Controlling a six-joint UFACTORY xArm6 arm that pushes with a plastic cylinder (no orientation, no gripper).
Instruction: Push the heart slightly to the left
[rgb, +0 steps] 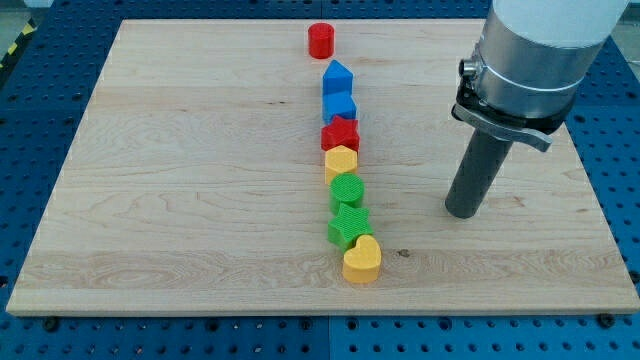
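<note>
Down at six o'clock on the wooden board, the yellow heart ends a line of blocks, touching the green star. The rod has no fingers to open or close; my tip sits at the heart's two o'clock, well apart. It should come round to three o'clock and nudge gently, missing the star. Blue pegboard lies around the board.
</note>
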